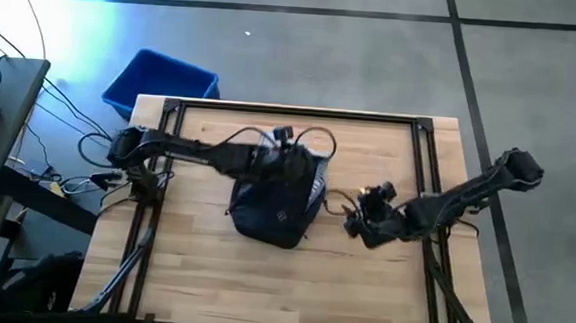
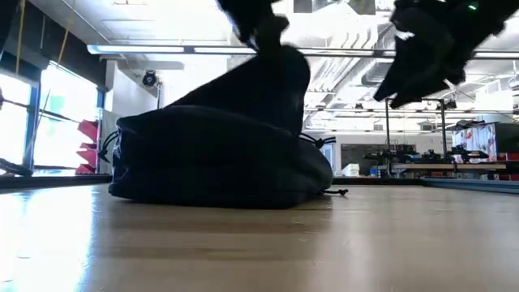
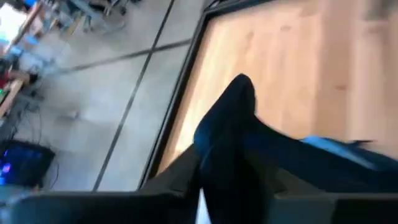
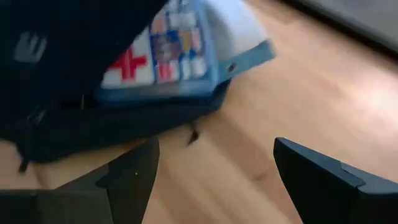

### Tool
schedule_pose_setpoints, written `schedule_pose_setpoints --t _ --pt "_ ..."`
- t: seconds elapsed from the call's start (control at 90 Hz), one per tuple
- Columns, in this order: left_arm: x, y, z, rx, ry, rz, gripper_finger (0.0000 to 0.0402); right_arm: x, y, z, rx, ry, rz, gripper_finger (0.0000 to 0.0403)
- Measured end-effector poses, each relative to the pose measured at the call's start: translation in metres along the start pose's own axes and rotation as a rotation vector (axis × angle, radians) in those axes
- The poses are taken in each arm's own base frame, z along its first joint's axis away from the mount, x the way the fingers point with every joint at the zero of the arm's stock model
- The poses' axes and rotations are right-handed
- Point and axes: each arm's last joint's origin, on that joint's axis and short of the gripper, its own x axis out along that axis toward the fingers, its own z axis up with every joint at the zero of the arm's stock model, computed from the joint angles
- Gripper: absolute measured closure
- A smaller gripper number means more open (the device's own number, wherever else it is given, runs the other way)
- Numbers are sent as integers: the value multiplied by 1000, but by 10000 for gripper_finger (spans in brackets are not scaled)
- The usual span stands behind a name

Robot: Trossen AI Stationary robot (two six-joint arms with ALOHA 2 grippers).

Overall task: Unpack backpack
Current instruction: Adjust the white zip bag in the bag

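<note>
The dark navy backpack (image 1: 278, 196) lies on its side in the middle of the wooden table (image 1: 211, 277). My left gripper (image 1: 290, 154) is over its far end, shut on its fabric. My right gripper (image 1: 352, 224) hovers open just to the backpack's right, clear of the table, with nothing between its fingers (image 4: 214, 174). In the right wrist view the backpack's opening (image 4: 124, 106) faces that gripper. A clear, blue-edged pouch with a red cross (image 4: 180, 56) sticks partly out of it. My left gripper pinches a fold of the backpack's fabric (image 3: 233, 118) between its two fingers, at the backpack's far end. The fingers come from above. In the low view the fabric is drawn up into a peak (image 2: 276, 73), while the backpack's body (image 2: 211, 162) rests on the table.
A bright blue bin (image 1: 161, 82) stands on the floor beyond the table's far left corner. A black frame (image 1: 291, 112) runs along the table's far edge and down both sides. Bare wood lies on the near side of the backpack.
</note>
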Motion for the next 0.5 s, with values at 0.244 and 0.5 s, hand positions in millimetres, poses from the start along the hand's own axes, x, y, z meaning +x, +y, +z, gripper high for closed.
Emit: schedule_pose_setpoints --t 0.244,0.5 --pt "16 26 -7 -106 39 50 217 18 -16 -37 33 20 -43 100" --pt "-14 17 16 -86 -74 24 188 36 -22 -23 41 43 -41 100"
